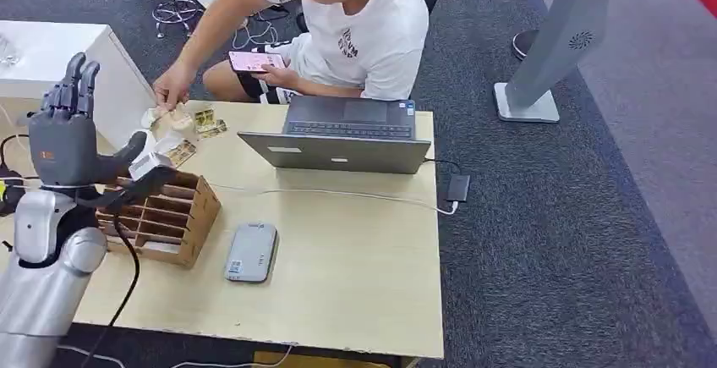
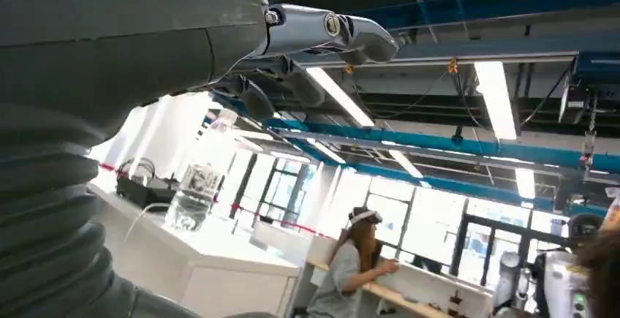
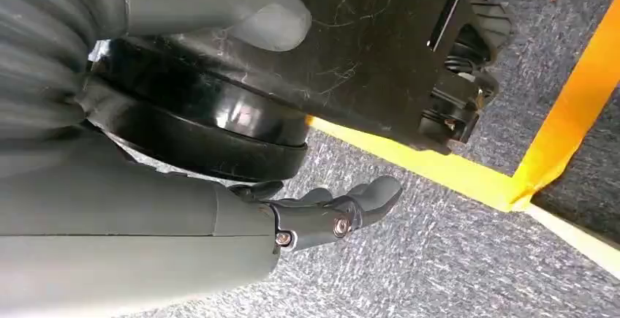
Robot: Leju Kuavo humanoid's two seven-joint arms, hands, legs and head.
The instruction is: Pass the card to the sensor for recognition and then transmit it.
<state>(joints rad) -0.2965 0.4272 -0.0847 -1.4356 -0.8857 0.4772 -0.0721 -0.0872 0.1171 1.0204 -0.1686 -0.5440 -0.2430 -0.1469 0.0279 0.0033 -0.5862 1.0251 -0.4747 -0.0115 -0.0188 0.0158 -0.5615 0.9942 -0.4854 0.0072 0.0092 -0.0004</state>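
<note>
My left hand [image 1: 68, 135] is raised at about nine o'clock in the head view, fingers straight up and apart, thumb stretched out toward three o'clock, holding nothing. It hovers above the far left corner of a wooden rack [image 1: 161, 216] divided into compartments, which sits on the left side of a pale wooden table [image 1: 355, 275]. A black cable hangs down from my left arm across the rack's near left corner. Several cards [image 1: 205, 123] lie spread on the table at about eleven o'clock, beyond the rack, and a seated person's hand [image 1: 173, 86] pinches something crumpled and white beside them. The person holds a phone [image 1: 256, 61] in the other hand. An open laptop [image 1: 342, 137] stands at twelve o'clock, its screen back facing me. A flat grey sensor [image 1: 251, 251] lies near the table's middle, just right of the rack. My right hand [image 3: 322, 212] hangs over grey carpet with yellow tape, fingers loosely extended around nothing
</note>
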